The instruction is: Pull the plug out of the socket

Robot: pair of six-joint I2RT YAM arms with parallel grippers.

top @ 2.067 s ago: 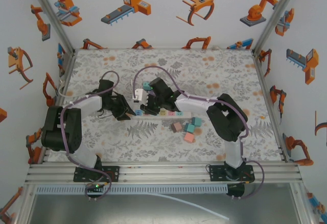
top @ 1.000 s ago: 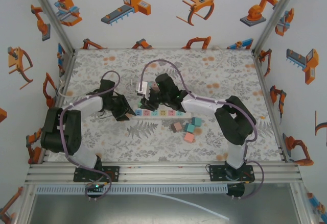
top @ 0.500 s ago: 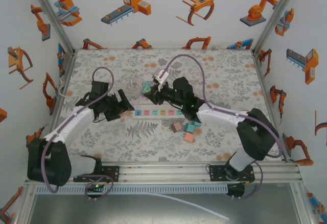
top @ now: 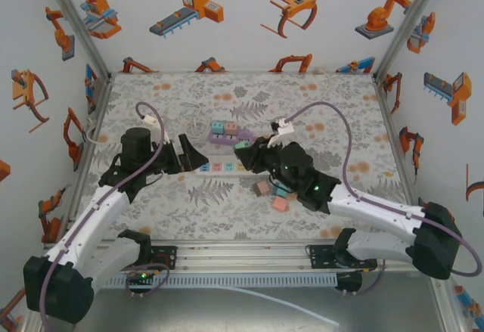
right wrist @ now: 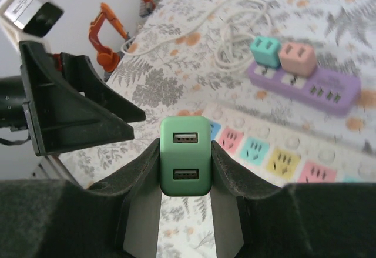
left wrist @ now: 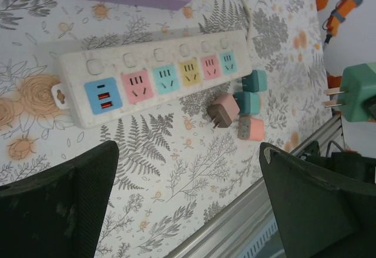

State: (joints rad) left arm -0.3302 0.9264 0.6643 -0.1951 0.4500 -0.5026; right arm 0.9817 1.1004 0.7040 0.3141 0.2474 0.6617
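Green plug pinched by right fingers, prongs facing left wrist, left fingers wide.

No word, number or brand is legible, neither on the white power strip nor on the green plug.

My arms: white shells, black joints, purple cables running along each. Left gripper & right gripper: matte black, wedge-shaped fingers, scuffed. Small white cam block behind each gripper.
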